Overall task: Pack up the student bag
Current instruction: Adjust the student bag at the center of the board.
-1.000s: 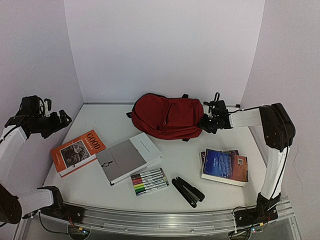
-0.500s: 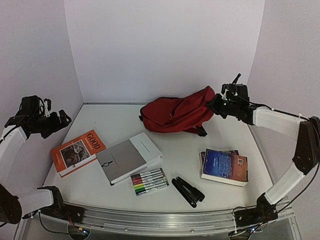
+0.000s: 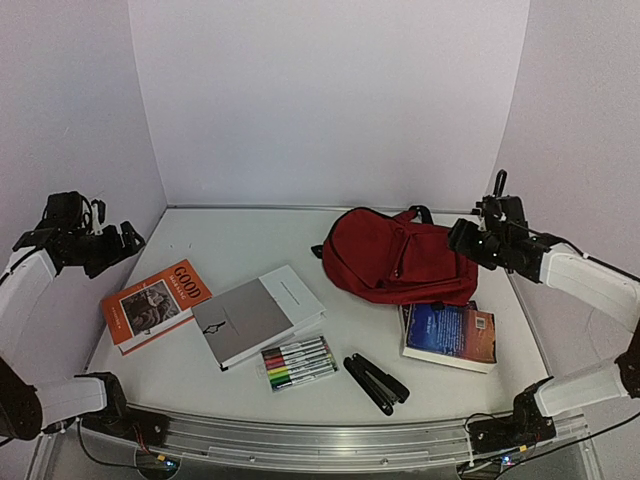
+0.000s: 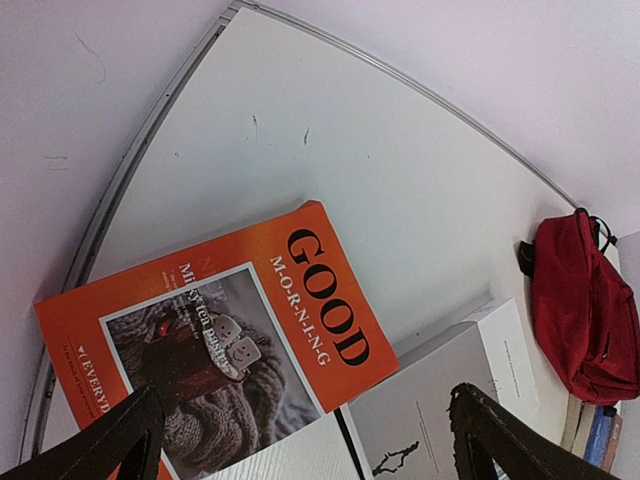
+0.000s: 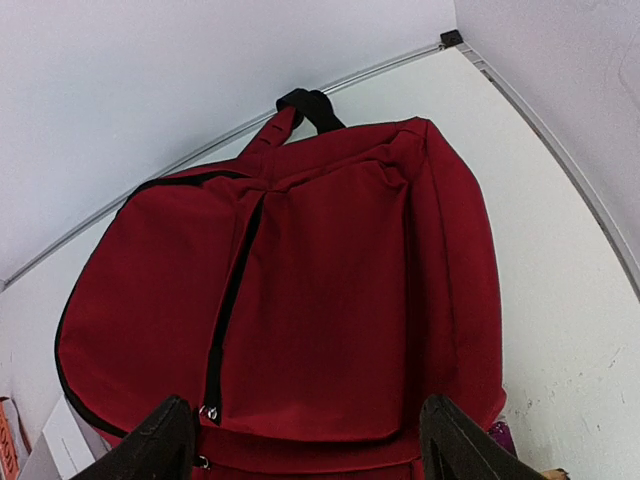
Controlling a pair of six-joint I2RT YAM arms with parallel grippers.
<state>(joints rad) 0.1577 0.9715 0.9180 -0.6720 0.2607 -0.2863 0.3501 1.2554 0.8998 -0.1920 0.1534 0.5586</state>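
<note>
The student bag [image 3: 398, 257] is a dark red backpack with black zippers, lying flat at the right back of the table, its front pocket up. Its near edge rests over the far edge of a blue book [image 3: 452, 333]. My right gripper [image 3: 462, 238] hangs just right of the bag and stands open. In the right wrist view the student bag [image 5: 300, 290] fills the frame, and my right gripper [image 5: 305, 440] has both fingers spread wide above it, holding nothing. My left gripper [image 3: 128, 240] is open at the far left, above the orange book [image 4: 230, 330].
An orange "Good Morning" book [image 3: 155, 303] and a grey-and-white book [image 3: 255, 315] lie left of centre. A pack of coloured markers [image 3: 298, 362] and a black folded object [image 3: 375, 382] lie near the front. Walls close in at the back and on both sides.
My right gripper lifted the bag by its right end, carried it rightwards and let go. The bag now lies flat further right, touching the blue book. The left arm stayed still.
</note>
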